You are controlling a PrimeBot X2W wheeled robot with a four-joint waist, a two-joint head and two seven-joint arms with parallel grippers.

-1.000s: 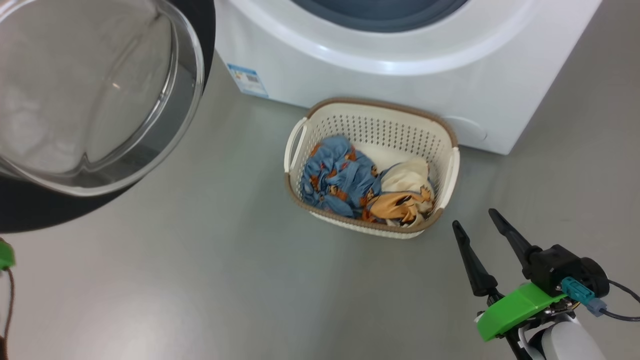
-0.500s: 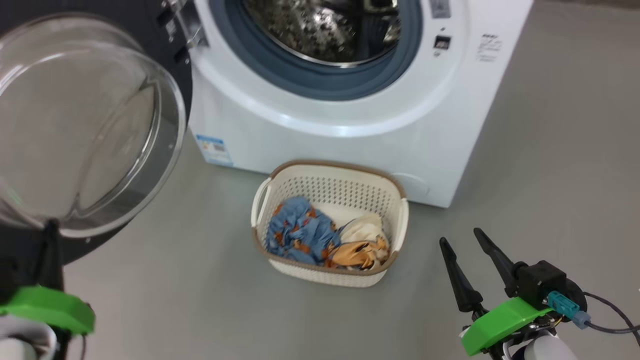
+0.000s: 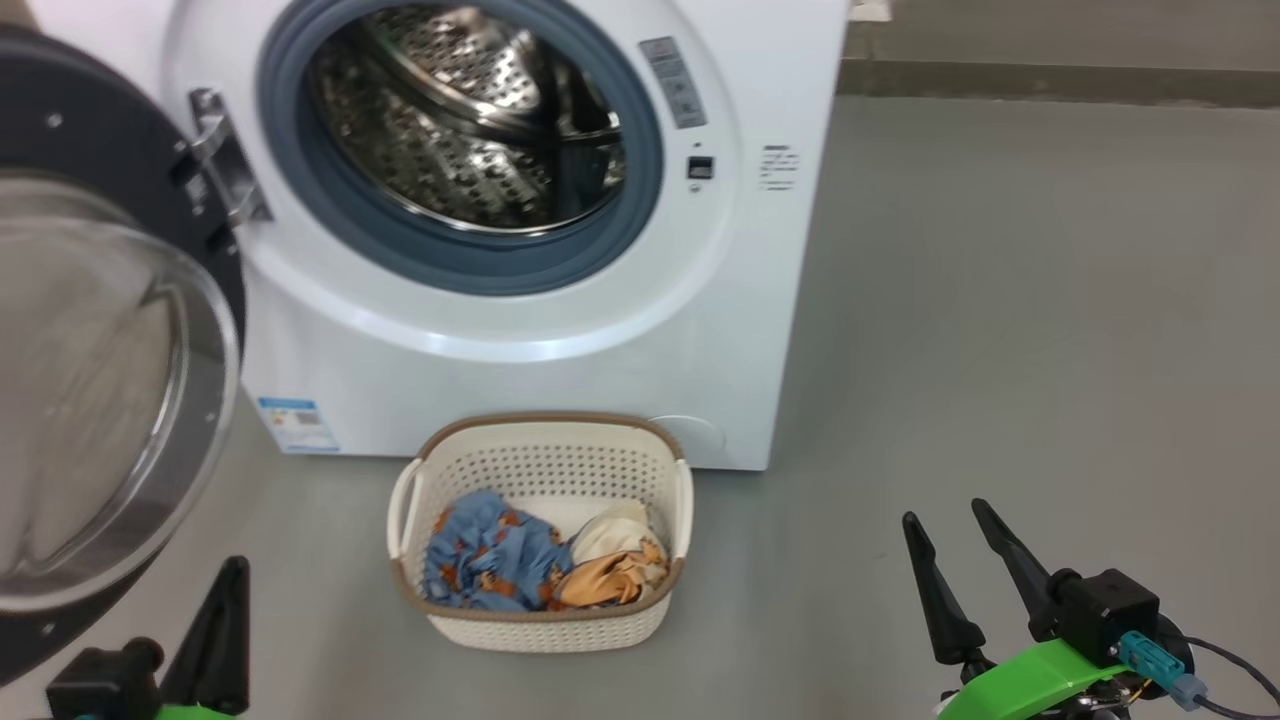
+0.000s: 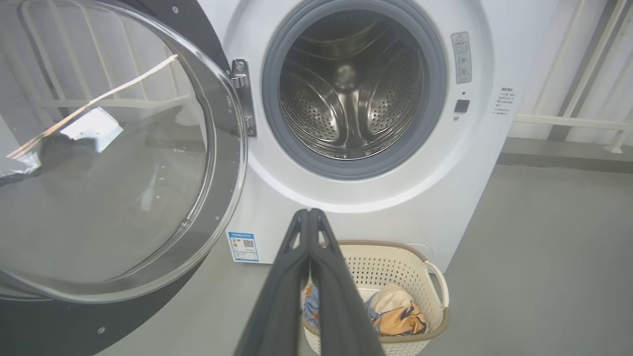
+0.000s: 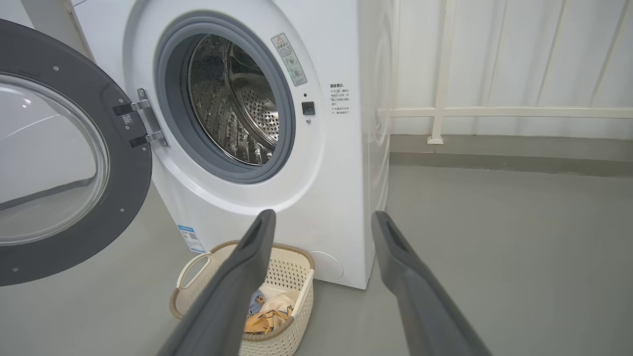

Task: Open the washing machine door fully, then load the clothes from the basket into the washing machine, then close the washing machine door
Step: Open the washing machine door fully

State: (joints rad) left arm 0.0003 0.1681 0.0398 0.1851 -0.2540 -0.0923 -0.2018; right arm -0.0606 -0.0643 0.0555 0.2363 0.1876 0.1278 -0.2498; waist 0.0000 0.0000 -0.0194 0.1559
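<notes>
The washing machine [image 3: 600,330] stands in front of me with its steel drum [image 3: 470,130] exposed. Its door [image 3: 100,400] hangs swung wide to the left, glass bowl facing me. The basket [image 3: 545,432] sits on the floor against the machine's front. In it lie the blue printed garment [image 3: 490,560], the cream one [image 3: 610,525] and the orange-tan one [image 3: 610,580]. My left gripper [image 3: 232,575] is low at the left, below the door; its fingers [image 4: 309,217] are shut on nothing. Right of the basket, my right gripper [image 3: 945,515] is open and empty, as the right wrist view [image 5: 322,217] confirms.
Grey floor [image 3: 1050,350] spreads to the right of the machine. A white railing [image 5: 445,113] runs along the wall behind. A blue energy label [image 3: 295,425] sits low on the machine's front, left of the basket.
The head camera has tilted up, bringing the drum opening into the picture. My left gripper has come into view at the lower left. Basket and clothes stay put against the machine.
</notes>
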